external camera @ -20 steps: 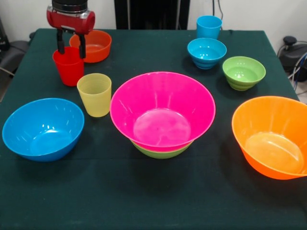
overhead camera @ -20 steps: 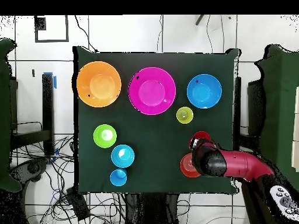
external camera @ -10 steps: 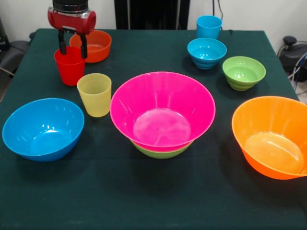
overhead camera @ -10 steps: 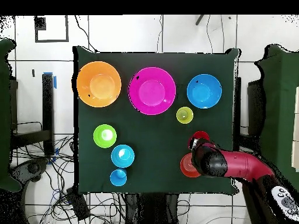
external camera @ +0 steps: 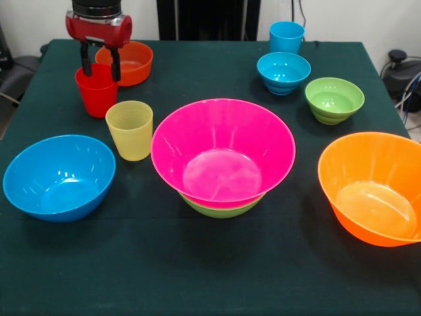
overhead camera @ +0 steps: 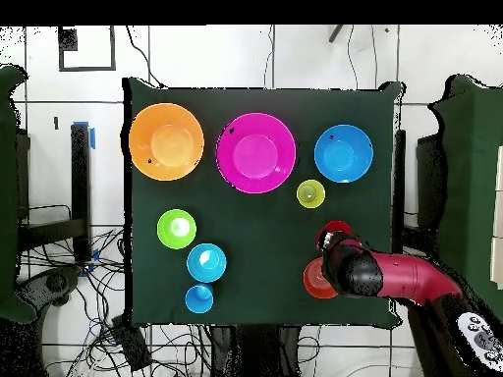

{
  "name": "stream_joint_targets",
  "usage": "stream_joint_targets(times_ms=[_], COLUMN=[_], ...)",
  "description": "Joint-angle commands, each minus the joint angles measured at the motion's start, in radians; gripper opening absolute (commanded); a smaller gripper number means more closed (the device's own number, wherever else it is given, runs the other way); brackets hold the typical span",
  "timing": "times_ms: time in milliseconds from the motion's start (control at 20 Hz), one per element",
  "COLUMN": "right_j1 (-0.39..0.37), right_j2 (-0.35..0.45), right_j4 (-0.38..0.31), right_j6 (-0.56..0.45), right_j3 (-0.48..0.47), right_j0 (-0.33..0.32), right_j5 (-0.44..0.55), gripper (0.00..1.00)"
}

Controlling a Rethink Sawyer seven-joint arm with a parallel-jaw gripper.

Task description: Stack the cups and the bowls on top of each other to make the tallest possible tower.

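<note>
On my feed the table [external camera: 217,276] wears a plain dark green cloth. I see a red cup [external camera: 96,92], a translucent yellow cup [external camera: 129,130] and a light blue cup [external camera: 287,36]. The large pink bowl [external camera: 223,153] sits in a green bowl [external camera: 222,209]; others are blue, orange and green. The arm's head [external camera: 98,27] is red, with black fingers [external camera: 114,63].

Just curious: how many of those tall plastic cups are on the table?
3: red plastic cup under the gripper, translucent yellow plastic cup beside it, light blue plastic cup at the far edge.
</note>
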Motion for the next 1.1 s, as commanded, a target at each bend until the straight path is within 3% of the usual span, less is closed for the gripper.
stream_joint_targets(times_ms=[50, 700, 1100], right_j1=[0.035, 0.007, 0.028], right_j2=[0.11, 0.174, 0.165], right_j4=[-0.012, 0.018, -0.011], right_j6=[-0.085, -0.124, -0.071], right_j3=[0.044, 0.024, 0.01], right_j0=[-0.001, -0.017, 0.005], right_j5=[0.089, 0.196, 0.151], gripper=[1.0, 1.0, 1.0])
